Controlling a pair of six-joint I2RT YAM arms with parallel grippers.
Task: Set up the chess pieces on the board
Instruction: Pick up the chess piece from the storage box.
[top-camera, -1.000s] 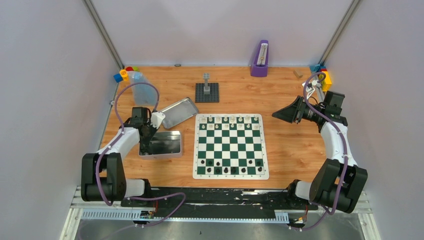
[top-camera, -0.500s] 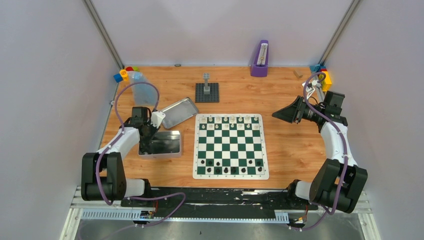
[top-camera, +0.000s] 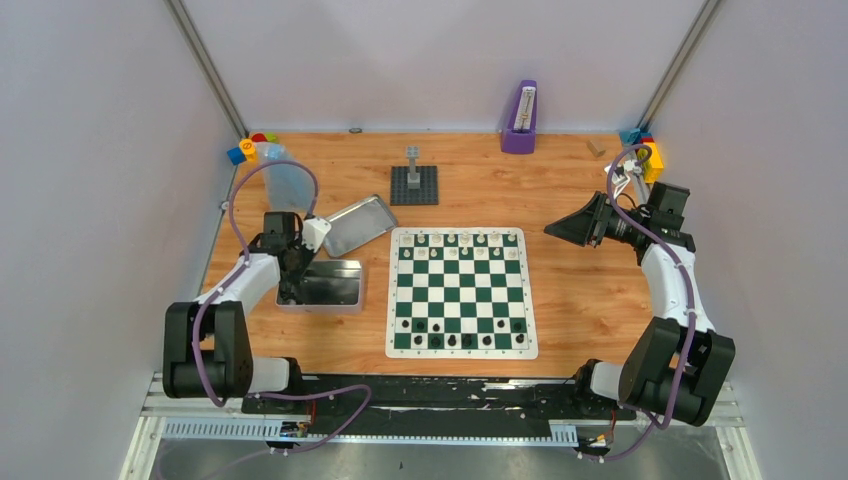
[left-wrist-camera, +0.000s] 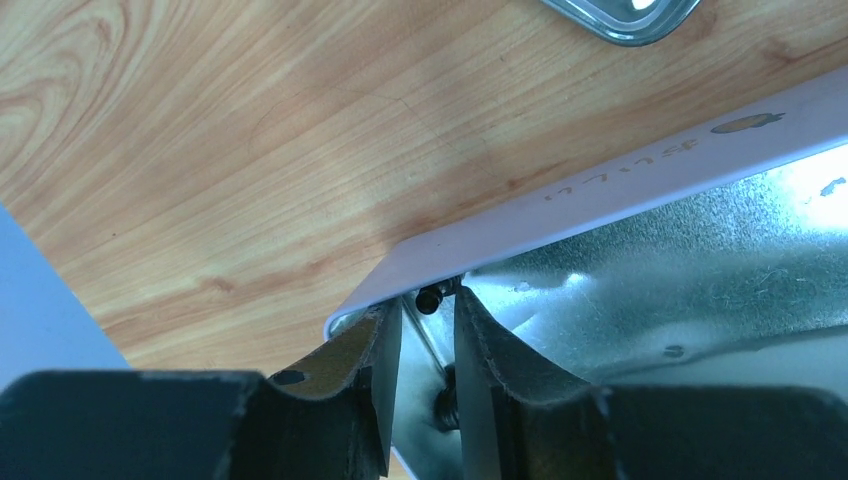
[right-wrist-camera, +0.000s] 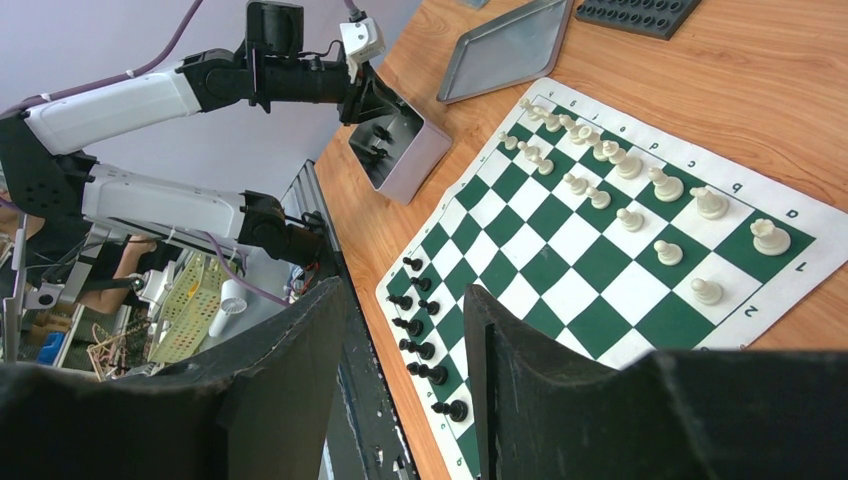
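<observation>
The green and white board (top-camera: 460, 290) lies mid-table. Cream-white chess pieces (top-camera: 458, 240) fill its far rows and black pieces (top-camera: 450, 340) partly fill its near rows. My left gripper (top-camera: 292, 290) reaches down into the silver tin (top-camera: 340, 285). In the left wrist view its jaws (left-wrist-camera: 428, 310) stand a narrow gap apart at the tin's corner wall (left-wrist-camera: 650, 260). A small black piece (left-wrist-camera: 430, 298) lies just past the tips, ungripped. My right gripper (top-camera: 553, 229) hovers to the right of the board, open and empty (right-wrist-camera: 405, 300). It looks over the board (right-wrist-camera: 560, 250) and the tin (right-wrist-camera: 405, 150).
The tin's lid (top-camera: 358, 224) lies tilted behind the tin. A grey brick tower on a dark baseplate (top-camera: 414, 180) stands behind the board. At the back are a purple holder (top-camera: 520, 118), a clear container (top-camera: 285, 178) and coloured blocks in both corners (top-camera: 250, 148) (top-camera: 645, 150).
The left gripper has shifted slightly inside the tin. The right arm has not moved.
</observation>
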